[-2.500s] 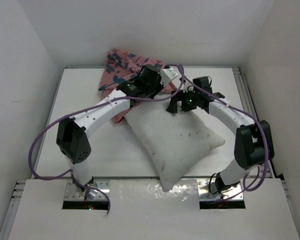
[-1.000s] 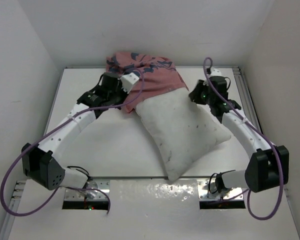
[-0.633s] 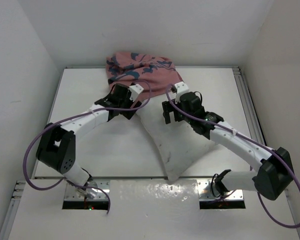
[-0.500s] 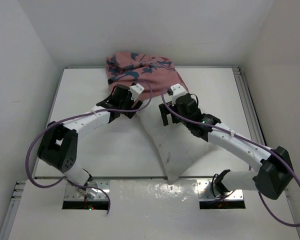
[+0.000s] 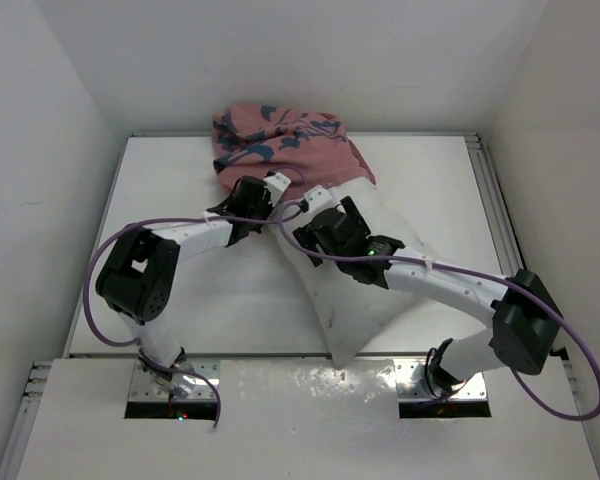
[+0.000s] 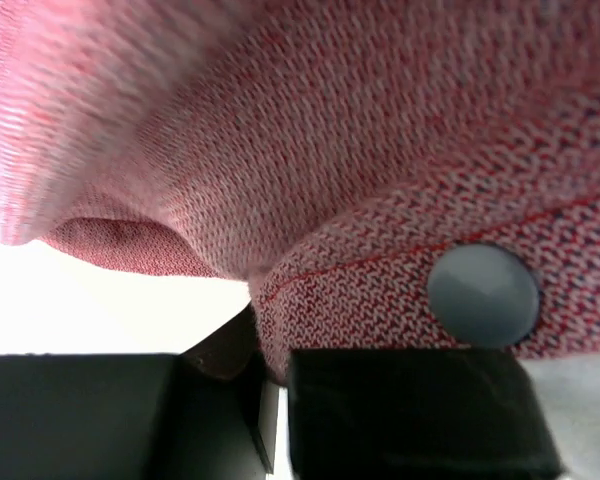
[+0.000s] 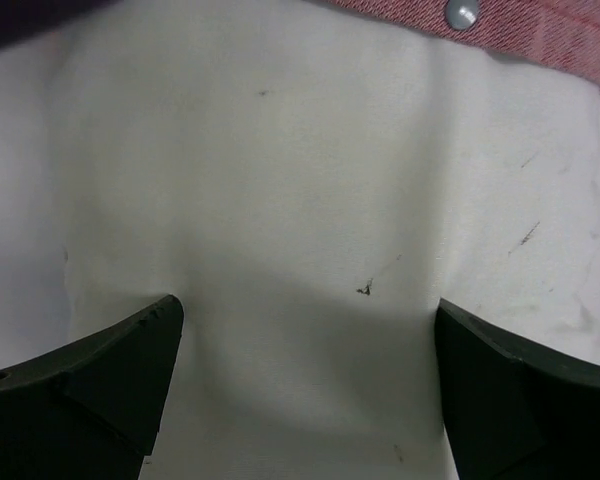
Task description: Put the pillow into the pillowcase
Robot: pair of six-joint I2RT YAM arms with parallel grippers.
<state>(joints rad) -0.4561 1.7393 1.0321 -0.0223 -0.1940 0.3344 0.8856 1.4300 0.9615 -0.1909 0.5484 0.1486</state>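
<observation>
Left gripper (image 5: 252, 208) (image 6: 277, 400) is seen at the near left edge of the pillowcase (image 5: 280, 140). Its fingers (image 6: 420, 415) are pressed almost together, with the pillowcase hem (image 6: 380, 290) pinched between them. A grey snap button (image 6: 483, 296) is noted on that hem, just above the right-hand finger.

The pillowcase is bunched against the back wall on the white table (image 5: 180, 290), pale pink side with dark blue marks turned up.

Right gripper (image 5: 313, 235) (image 7: 300, 390) is held over the pillow (image 5: 365, 290) (image 7: 280, 200), just short of the pillowcase mouth. Its fingers (image 7: 80, 385) are spread wide and nothing is gripped; bare white pillow is seen between them.

The pillow is laid diagonally. Its far end is tucked under the pillowcase hem (image 7: 525, 35). The rest is left outside, near corner at the table's front edge. Faint dark specks are recorded on its cover.
</observation>
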